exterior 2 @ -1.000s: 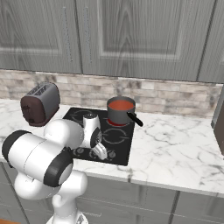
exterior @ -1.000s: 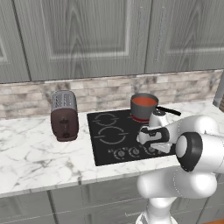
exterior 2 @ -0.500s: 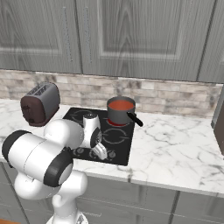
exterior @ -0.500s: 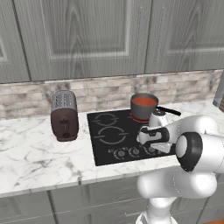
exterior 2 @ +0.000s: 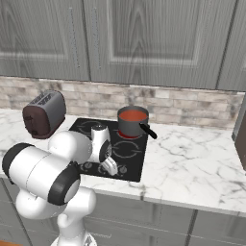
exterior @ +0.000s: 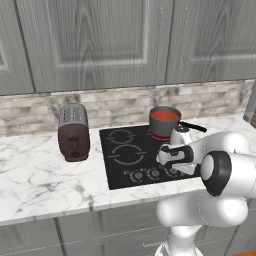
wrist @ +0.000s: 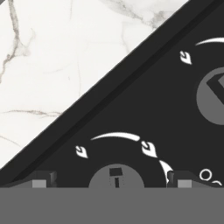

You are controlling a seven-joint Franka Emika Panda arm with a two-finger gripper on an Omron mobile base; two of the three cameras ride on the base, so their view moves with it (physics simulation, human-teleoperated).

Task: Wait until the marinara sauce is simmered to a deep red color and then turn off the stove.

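Arm folded low over the stove (exterior: 125, 155) — hand (wrist: 116, 179) spread wide, straddling a knob (wrist: 116, 177), empty.

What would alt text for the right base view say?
A white robot arm holds its open jaws over the knobs of a flat black glass cooktop. A small grey saucepan of orange-red sauce sits on a rear burner; a brown-and-silver toaster stands left.

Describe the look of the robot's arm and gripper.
The arm is glossy white, built of rounded, bulbous links with dark grey to black round joint caps. No loose cables show. The gripper has a white hand with dark trim and two small dark grey blocky finger tips.
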